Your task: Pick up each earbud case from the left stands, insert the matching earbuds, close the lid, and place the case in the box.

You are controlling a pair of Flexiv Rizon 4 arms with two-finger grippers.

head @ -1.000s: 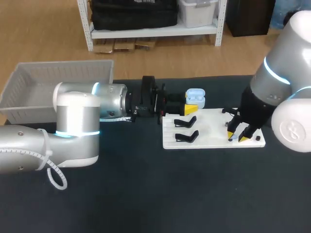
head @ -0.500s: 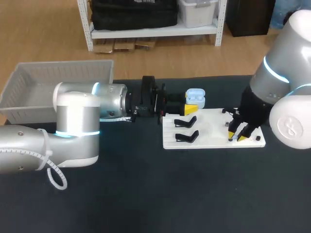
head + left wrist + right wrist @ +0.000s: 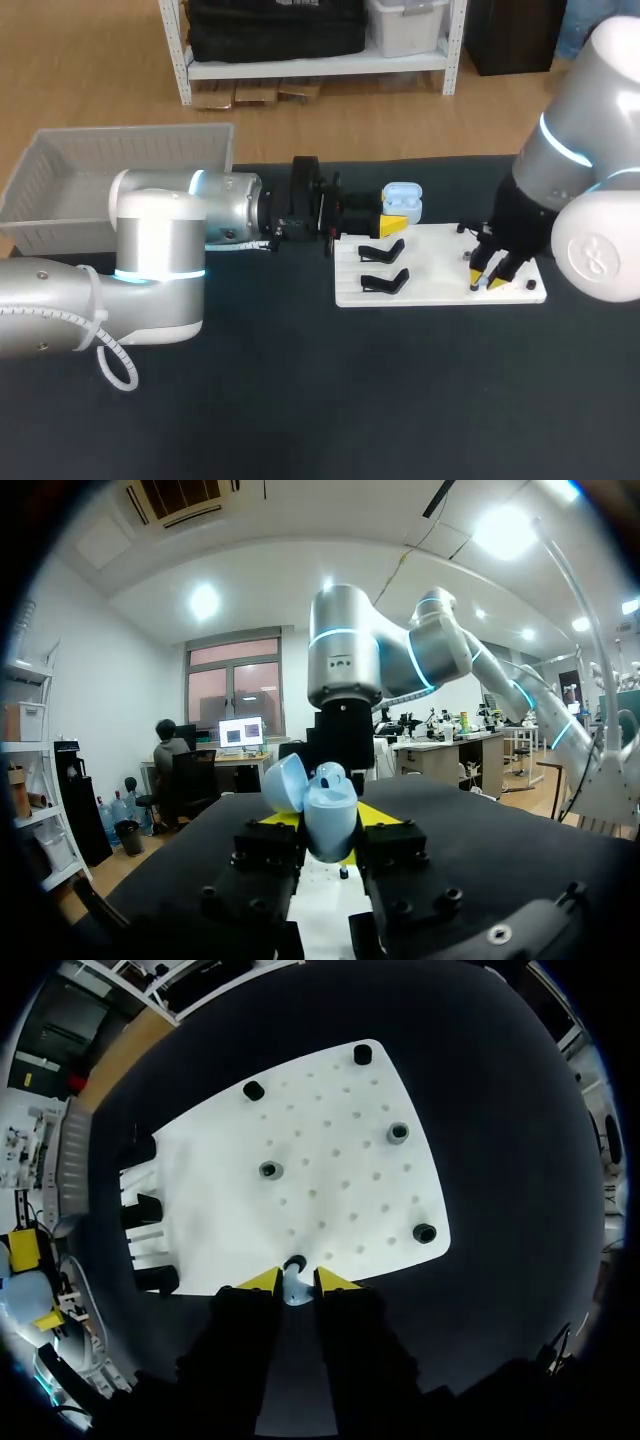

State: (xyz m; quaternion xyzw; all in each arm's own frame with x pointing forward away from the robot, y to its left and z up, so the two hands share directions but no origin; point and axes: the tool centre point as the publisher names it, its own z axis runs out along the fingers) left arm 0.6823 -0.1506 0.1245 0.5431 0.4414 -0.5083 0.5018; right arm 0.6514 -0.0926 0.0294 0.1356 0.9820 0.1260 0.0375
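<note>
Left tool (image 3: 395, 216): pressed onto a pale blue earbud case (image 3: 402, 199), which is held clear of the tabletop (image 3: 300, 400). In the left wrist view the case (image 3: 330, 818) is seen gripped from both sides between the yellow tips of the tool (image 3: 328, 827), with its lid (image 3: 285, 782) swung open to one side. The head view does not show the lid's state clearly.

Right tool (image 3: 487, 281): set down on the white board (image 3: 440, 255). The head view leaves its contents unclear. In the right wrist view the tool (image 3: 297, 1280) is seen pinching a small pale earbud (image 3: 297, 1289) at the board's (image 3: 330, 1160) edge; dark tabletop lies just behind the tips.

Ahead of the right tool, bare board is dotted with a few well-spaced pegs (image 3: 398, 1132).

Two black stands (image 3: 382, 253) are found on the board just below the left tool.

A grey box (image 3: 60, 180) is placed behind the left arm, at the tabletop's far corner.
</note>
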